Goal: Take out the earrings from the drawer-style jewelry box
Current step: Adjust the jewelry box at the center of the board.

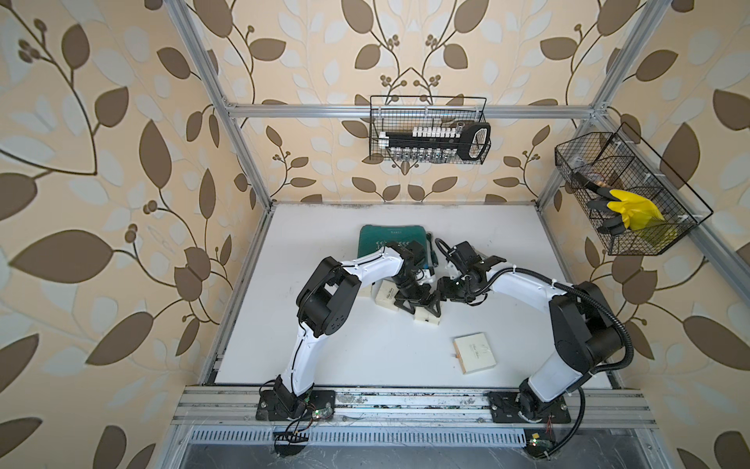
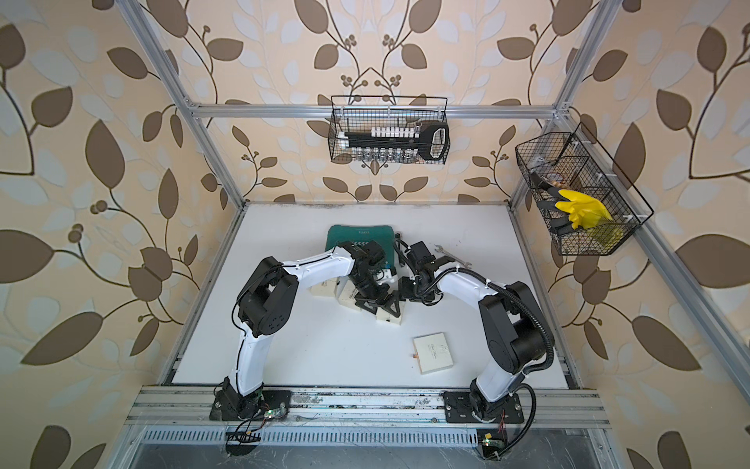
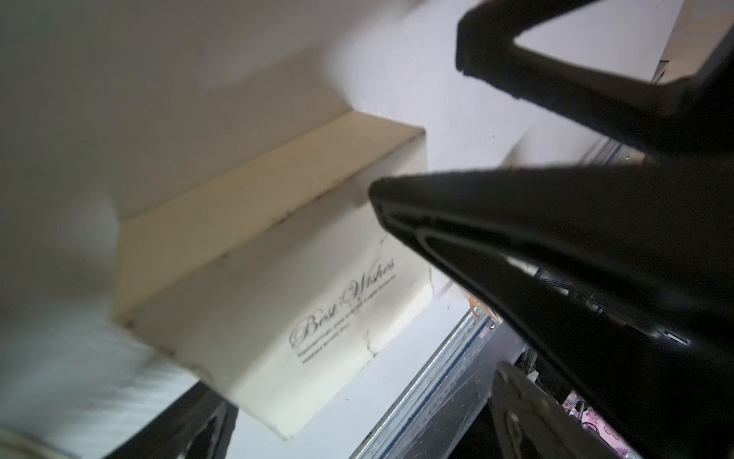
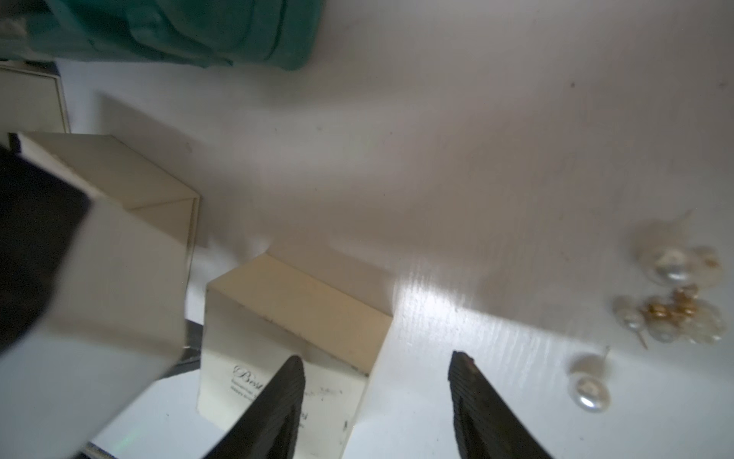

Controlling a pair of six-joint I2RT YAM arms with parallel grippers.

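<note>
Several tiny pearl-and-gold earrings [image 4: 671, 314] lie loose on the white table in the right wrist view, off to one side of my right gripper [image 4: 377, 365]; both top views hide them under the right arm. That gripper is open, one finger over a cream "Best Wishes" jewelry box [image 4: 294, 334], the other over bare table. My left gripper [image 3: 357, 429] is wide open over the same kind of cream box [image 3: 278, 298], a corner of it between the fingers. In a top view the left gripper [image 1: 420, 309] and the right gripper [image 1: 439, 294] nearly meet above the boxes [image 1: 426, 318].
Another cream box [image 1: 384, 298] lies under the left arm, and a flat cream box [image 1: 474, 352] with a small brown tab sits nearer the front. A green hard case lies behind the arms. A silver wrench [image 2: 450, 256] rests by the right arm. Wire baskets [image 1: 428, 130] hang on the walls.
</note>
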